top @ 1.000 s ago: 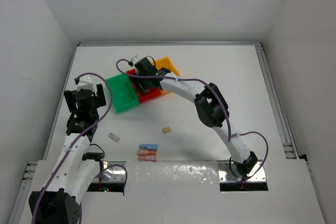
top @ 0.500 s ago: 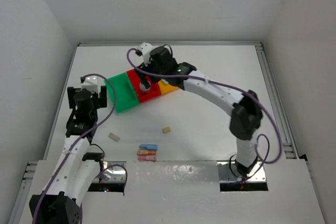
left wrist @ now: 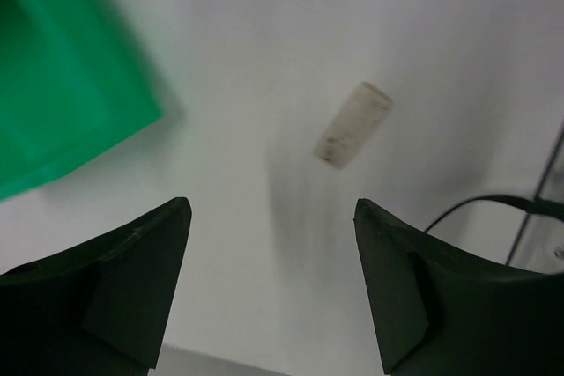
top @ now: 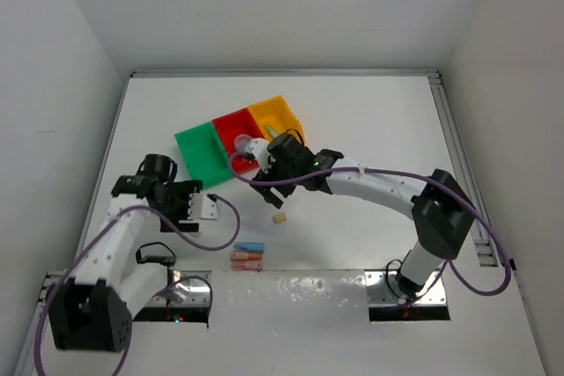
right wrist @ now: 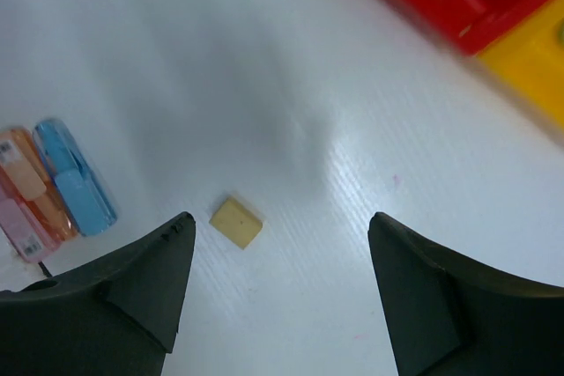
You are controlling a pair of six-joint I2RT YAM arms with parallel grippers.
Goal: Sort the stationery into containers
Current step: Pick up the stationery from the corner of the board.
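Right end effector [right wrist: 278,237] swung over flat, square beige eraser [right wrist: 236,222].

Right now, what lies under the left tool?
A beige eraser on the white table, below the open left tool. The top view does not show it; the tool seems to cover it.

green bin [left wrist: 55,85] blurred, cropped, pink stick [right wrist: 16,226] cropped

Right fingers [right wrist: 150,279] quit bins [top: 204,154] for square beige block [right wrist: 235,222]; left fingers [left wrist: 132,261] swung down (inward) over oblong block [left wrist: 353,125].
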